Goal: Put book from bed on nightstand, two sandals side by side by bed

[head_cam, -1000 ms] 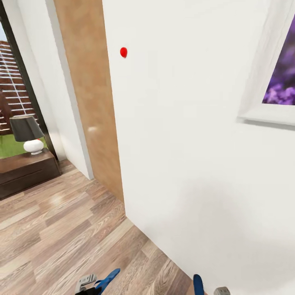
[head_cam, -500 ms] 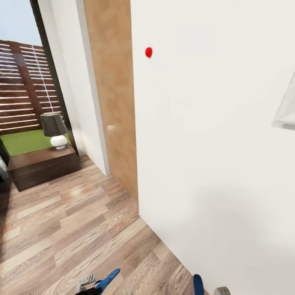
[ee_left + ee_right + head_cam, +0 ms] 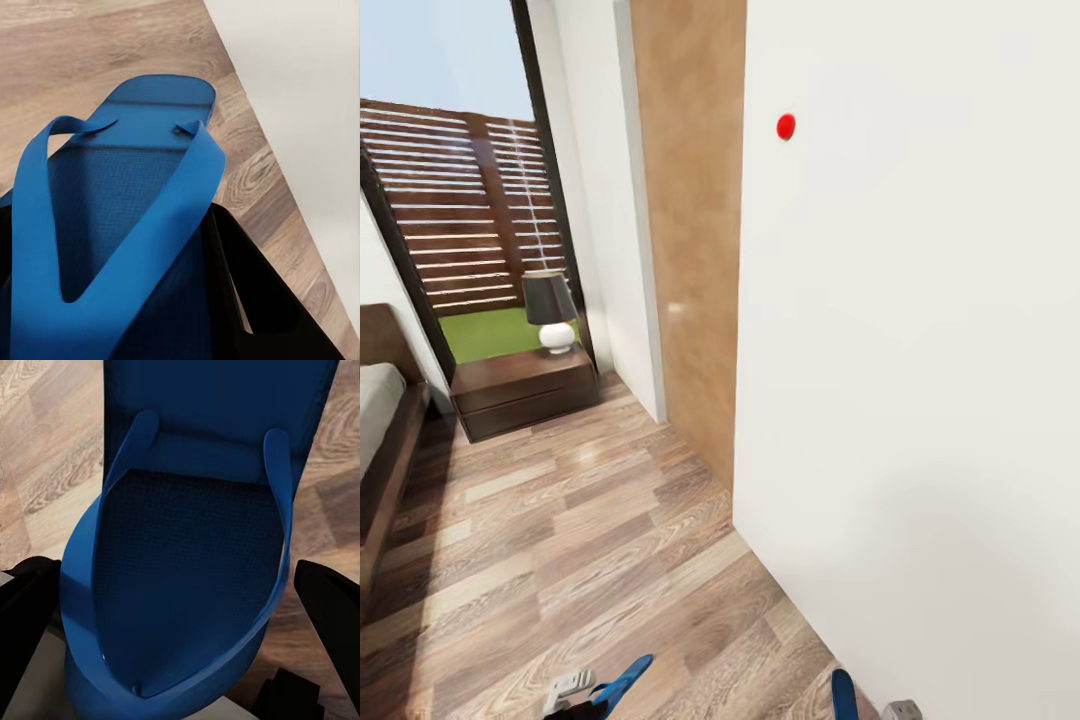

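While the robot stands close against a white wall point(image 3: 920, 400), the bed point(image 3: 380, 440) is seen at the far left edge of the head view, its white mattress on a dark wooden frame. Next along, against the window, a nightstand point(image 3: 520, 390) carries a lamp point(image 3: 550, 310), and open wood floor point(image 3: 560, 530) lies between it and the robot. The book cannot be made out.

Both sandals are carried, one in each arm. At the bottom of the head view the left gripper point(image 3: 575, 692) is held low near the body, with the left sandal point(image 3: 622, 682) projecting forward and upward from it. In the left wrist view the sandal point(image 3: 112, 210) is seen lying against a dark finger point(image 3: 247, 300), so the fingers are judged closed on its toe end, though the contact itself is hidden. Further right, the right sandal point(image 3: 844, 692) points up beside the right gripper point(image 3: 900, 711). In the right wrist view that sandal point(image 3: 195, 562) sits between two dark fingers point(image 3: 330, 607), apparently clamped.

Such flip-flops are judged light, soft and bendable; a hold on the sole edge near the heel is best, since the thin straps would flex and let the sandal swing.
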Tool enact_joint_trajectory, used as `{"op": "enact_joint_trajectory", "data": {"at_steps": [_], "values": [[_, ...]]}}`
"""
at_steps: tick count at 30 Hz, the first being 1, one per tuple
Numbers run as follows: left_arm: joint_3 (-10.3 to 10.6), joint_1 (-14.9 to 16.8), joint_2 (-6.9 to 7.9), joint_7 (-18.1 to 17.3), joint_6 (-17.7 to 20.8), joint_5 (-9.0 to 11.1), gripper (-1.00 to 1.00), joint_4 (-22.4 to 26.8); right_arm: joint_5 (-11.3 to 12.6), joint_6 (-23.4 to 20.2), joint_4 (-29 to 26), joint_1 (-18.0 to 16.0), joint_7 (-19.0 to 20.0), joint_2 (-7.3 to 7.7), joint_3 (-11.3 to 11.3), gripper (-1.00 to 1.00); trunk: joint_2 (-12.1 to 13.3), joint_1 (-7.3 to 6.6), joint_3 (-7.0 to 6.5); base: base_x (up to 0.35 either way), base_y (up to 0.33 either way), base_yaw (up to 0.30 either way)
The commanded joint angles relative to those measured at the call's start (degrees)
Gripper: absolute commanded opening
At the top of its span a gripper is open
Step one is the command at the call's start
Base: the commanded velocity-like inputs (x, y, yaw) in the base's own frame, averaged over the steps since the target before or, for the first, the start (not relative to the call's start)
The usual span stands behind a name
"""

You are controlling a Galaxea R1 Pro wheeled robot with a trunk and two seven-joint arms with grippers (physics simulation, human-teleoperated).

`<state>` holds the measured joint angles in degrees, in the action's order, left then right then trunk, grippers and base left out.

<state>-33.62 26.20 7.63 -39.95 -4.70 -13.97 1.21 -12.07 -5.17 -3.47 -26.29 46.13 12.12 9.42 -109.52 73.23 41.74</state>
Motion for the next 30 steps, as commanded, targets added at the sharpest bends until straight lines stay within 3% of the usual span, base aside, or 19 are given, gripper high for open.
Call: {"op": "enact_joint_trajectory", "data": {"at_steps": [1,30], "values": [[-0.31,0.03,0.01,-0.04,-0.53,-0.70,-1.00,-0.07,-0.32,-0.55,-0.13,0.01,0.28,0.01,0.52,-1.00,-0.02,-0.01,0.06,0.000,0.000,0.277],[-0.31,0.01,0.01,-0.04,-0.50,-0.70,-1.00,-0.07,-0.32,-0.55,-0.13,0.01,0.28,0.01,0.52,-1.00,-0.02,-0.01,0.06,0.000,0.000,0.277]]}}
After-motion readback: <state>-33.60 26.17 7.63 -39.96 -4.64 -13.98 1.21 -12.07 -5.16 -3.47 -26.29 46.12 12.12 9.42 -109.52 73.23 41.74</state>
